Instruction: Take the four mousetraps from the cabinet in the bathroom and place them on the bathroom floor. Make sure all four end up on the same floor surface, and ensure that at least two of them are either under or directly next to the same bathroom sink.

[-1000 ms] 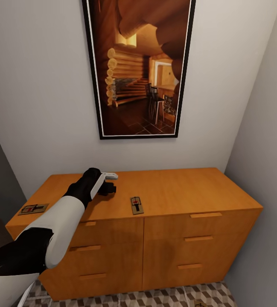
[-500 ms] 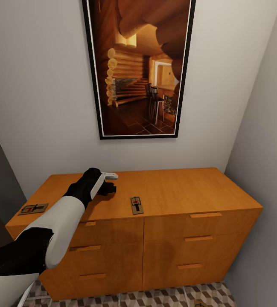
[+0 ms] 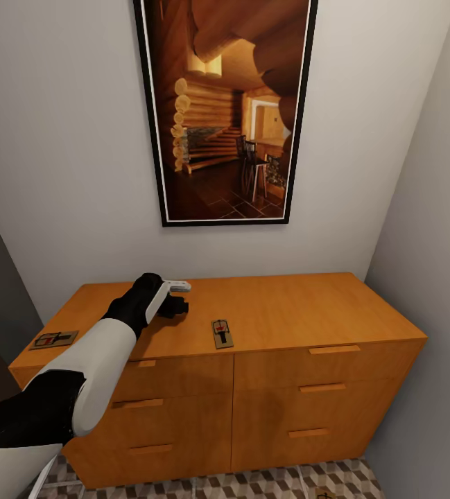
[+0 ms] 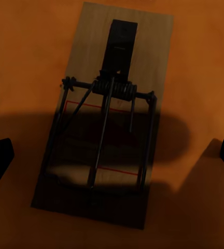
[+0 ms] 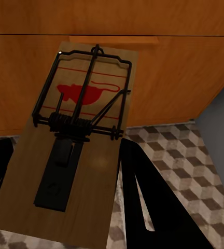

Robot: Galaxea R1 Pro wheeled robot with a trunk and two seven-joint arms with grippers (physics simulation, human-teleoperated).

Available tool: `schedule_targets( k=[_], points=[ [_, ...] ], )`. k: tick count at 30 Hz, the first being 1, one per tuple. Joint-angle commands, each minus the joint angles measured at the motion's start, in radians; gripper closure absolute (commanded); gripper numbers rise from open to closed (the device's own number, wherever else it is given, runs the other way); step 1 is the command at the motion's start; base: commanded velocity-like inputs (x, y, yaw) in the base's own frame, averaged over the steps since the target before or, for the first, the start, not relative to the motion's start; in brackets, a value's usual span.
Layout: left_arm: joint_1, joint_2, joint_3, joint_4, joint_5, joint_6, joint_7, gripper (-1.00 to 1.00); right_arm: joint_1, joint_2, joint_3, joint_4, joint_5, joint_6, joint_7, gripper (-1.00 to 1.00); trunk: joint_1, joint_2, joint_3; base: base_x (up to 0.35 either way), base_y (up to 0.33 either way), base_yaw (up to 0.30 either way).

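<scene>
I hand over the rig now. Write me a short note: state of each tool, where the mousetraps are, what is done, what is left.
Left tool: open, above the cabinet top, over a mousetrap lying flat there, not touching it.
Right tool: shut on a mousetrap, held low in front of the cabinet, over the bathroom floor.
Two more lie on the cabinet top: middle trap, left-edge trap.
Done: one trap lifted. No trap clearly on the floor.
Left: set all four on the floor, two by the sink.

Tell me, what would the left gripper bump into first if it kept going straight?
Probably a mousetrap: it lies on the cabinet top, right between the open left gripper's fingertips. How far off is hard to tell.
</scene>
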Motion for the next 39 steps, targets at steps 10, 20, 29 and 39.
schedule_targets(
  k=[10, 20, 29, 39],
  points=[
    [0.009, 0.002, -0.004, 0.02, -0.028, 0.006, 0.008, 1.0, -0.001, 0.0, -0.002, 0.001, 0.007, -0.002, -0.002, 1.0, 0.0, 0.0, -0.001, 0.0, 0.0, 0.0],
    [0.012, 0.002, -0.004, 0.02, -0.028, 0.006, 0.008, 1.0, -0.001, 0.0, -0.002, 0.001, 0.007, -0.003, -0.003, 1.0, 0.0, 0.0, -0.001, 0.0, 0.0, 0.0],
    [0.012, 0.004, -0.004, 0.022, -0.028, 0.006, 0.008, 1.0, -0.001, 0.0, -0.002, 0.001, 0.007, -0.003, -0.003, 1.0, 0.0, 0.0, -0.001, 0.0, 0.0, 0.0],
    [0.012, 0.004, -0.004, -0.044, -0.028, 0.012, 0.01, 1.0, -0.001, 0.0, -0.002, 0.001, 0.007, -0.003, -0.003, 1.0, 0.0, 0.0, -0.001, 0.0, 0.0, 0.0]
  ],
)
